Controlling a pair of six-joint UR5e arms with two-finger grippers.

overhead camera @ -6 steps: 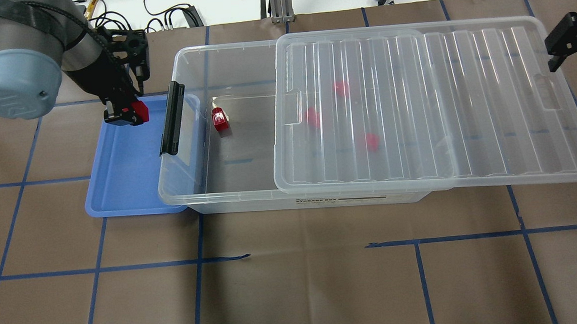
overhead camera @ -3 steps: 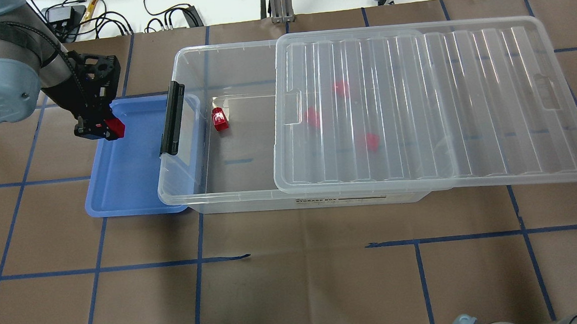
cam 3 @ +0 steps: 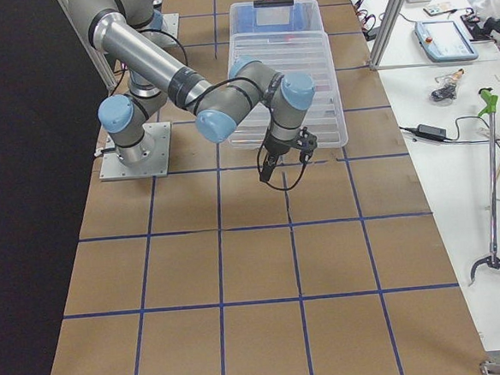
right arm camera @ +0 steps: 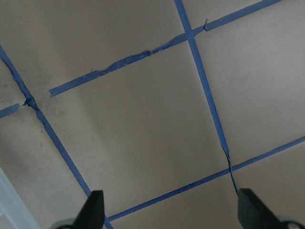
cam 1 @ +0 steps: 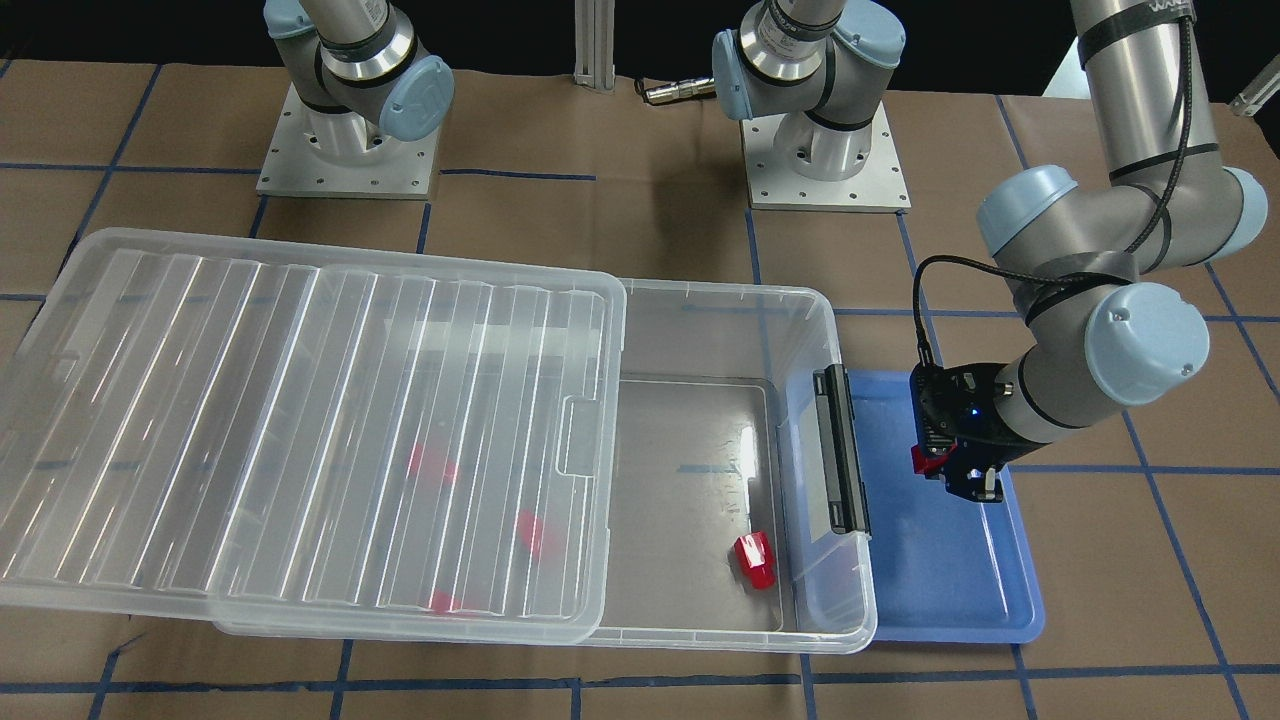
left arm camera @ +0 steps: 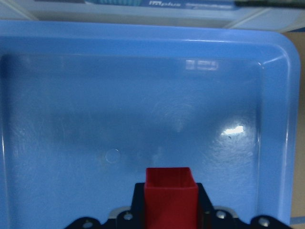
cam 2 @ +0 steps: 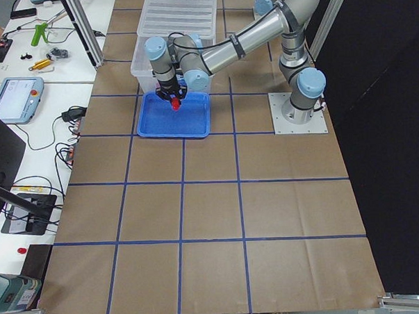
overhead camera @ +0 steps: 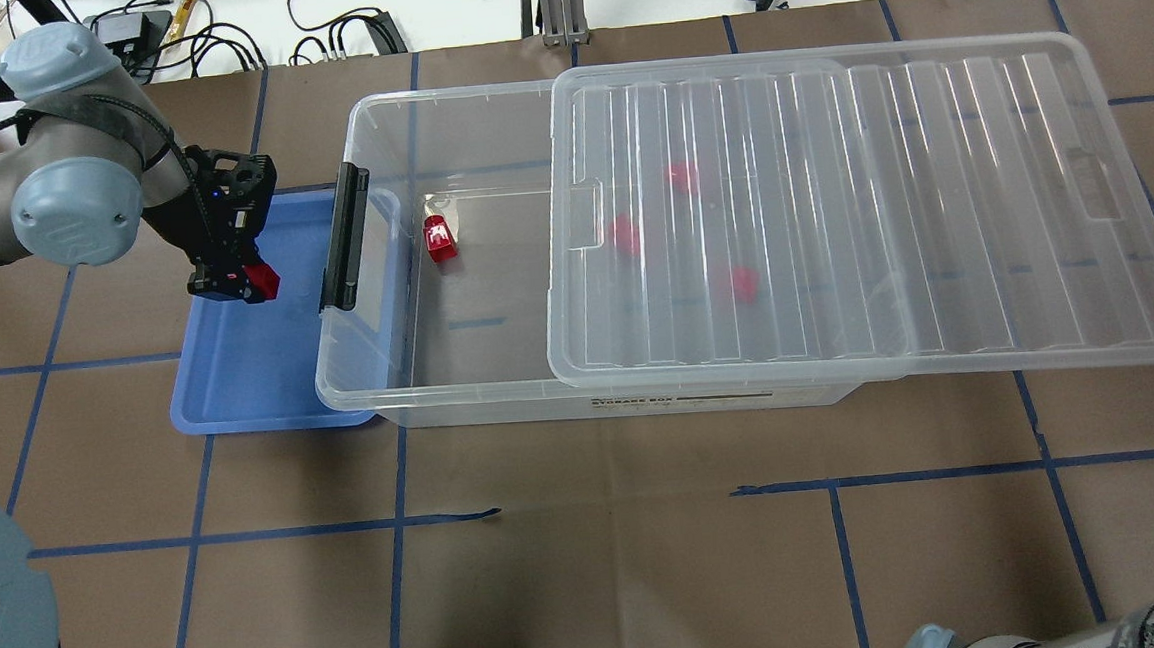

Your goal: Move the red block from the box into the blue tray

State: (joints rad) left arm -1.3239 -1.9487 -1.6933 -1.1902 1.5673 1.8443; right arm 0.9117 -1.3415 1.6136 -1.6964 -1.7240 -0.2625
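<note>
Your left gripper (overhead camera: 234, 282) has a red block (overhead camera: 261, 280) over the tray (overhead camera: 240, 385).
It is clamped on the block above about the middle of the tray, just left of the box (overhead camera: 462, 411). In the wrist view the block's long axis runs straight out from the gripper, with its square end pointing down at the tray floor. You cannot tell whether it touches. Your right gripper (right arm camera: 171, 217) is spread wide over the table (right arm camera: 143, 119), near right of the box, gripping nothing.
</note>
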